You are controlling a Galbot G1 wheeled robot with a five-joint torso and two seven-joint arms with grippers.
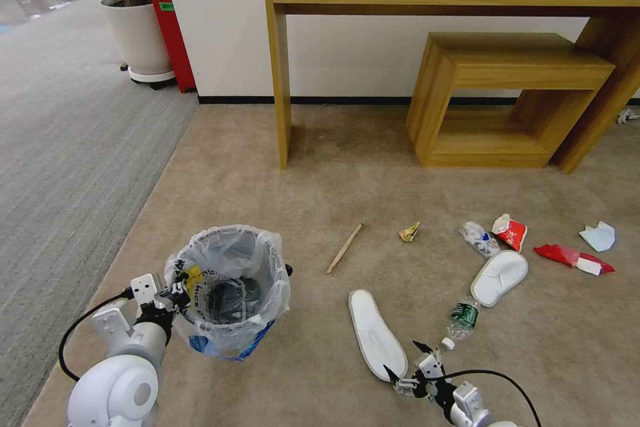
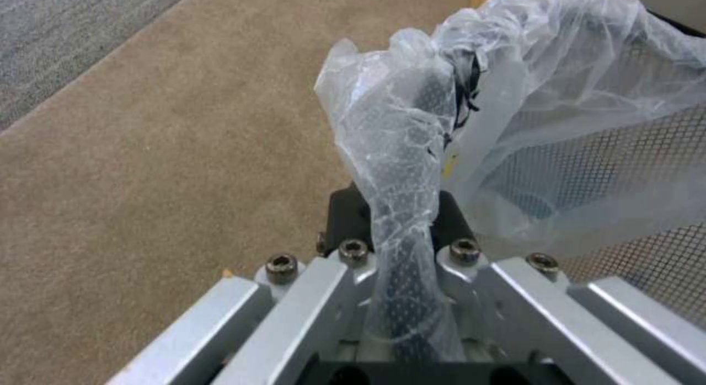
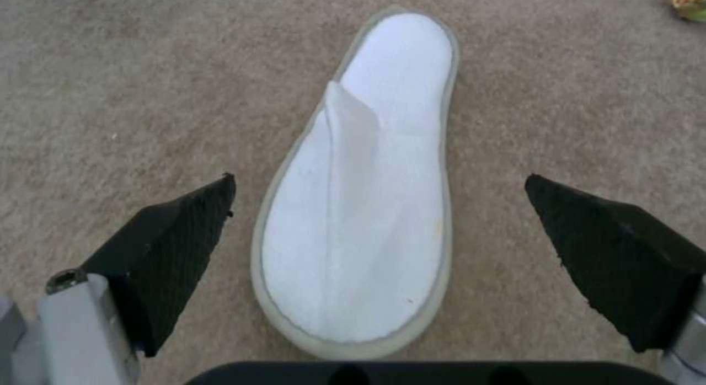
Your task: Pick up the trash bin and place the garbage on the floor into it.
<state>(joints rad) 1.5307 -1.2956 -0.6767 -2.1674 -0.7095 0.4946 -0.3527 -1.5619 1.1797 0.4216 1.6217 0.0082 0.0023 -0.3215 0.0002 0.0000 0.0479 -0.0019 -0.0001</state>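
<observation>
The left gripper is clamped on the rim of the trash bin, a black mesh basket with a crinkly clear bag. The right gripper hangs spread wide above the nearer of two white slippers; the other slipper lies farther right. One plastic bottle lies between them, one wooden stick just beyond.

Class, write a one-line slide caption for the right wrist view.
Open right gripper poised over a flattened white slipper lying on the beige carpet.
</observation>
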